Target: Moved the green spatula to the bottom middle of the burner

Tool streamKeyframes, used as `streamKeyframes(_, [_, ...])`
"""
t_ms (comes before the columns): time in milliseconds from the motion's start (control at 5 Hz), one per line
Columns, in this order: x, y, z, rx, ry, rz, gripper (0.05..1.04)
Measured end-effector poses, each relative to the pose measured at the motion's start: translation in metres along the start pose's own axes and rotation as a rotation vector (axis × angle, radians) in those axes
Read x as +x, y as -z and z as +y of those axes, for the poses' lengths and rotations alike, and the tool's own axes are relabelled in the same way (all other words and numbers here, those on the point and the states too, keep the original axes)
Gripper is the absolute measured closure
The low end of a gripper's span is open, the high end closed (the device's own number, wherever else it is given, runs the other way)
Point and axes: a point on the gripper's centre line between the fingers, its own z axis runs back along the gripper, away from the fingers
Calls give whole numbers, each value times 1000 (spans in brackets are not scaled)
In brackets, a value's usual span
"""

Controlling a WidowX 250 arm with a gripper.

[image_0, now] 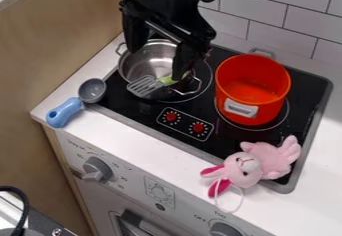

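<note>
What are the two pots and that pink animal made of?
The silver pot looks like metal, probably stainless steel, with a shiny, reflective inside wall. The red pot is smooth and glossy; that could be painted metal or plastic, and I can't tell which. The pink toy seems to be soft plush fabric, judging by its fuzzy surface and rounded, stuffed shape.

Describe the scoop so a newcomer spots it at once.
From the black cooktop, go to the white counter at the view's left. The scoop lies there, gray bowl by the cooktop's edge. Its chunky blue handle separates it from the green spatula.
</note>
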Motion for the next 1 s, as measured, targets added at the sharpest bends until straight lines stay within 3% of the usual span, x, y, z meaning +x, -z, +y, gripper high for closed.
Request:
streamKeyframes(200, [-1,6,-2,-1,7,24,84])
streamKeyframes(400, [21,11,-3,-4,32,14,84])
streamKeyframes(600, [44,15,4,-1,63,-30,84])
streamKeyframes(1000, [55,24,25,16,113,-73,84])
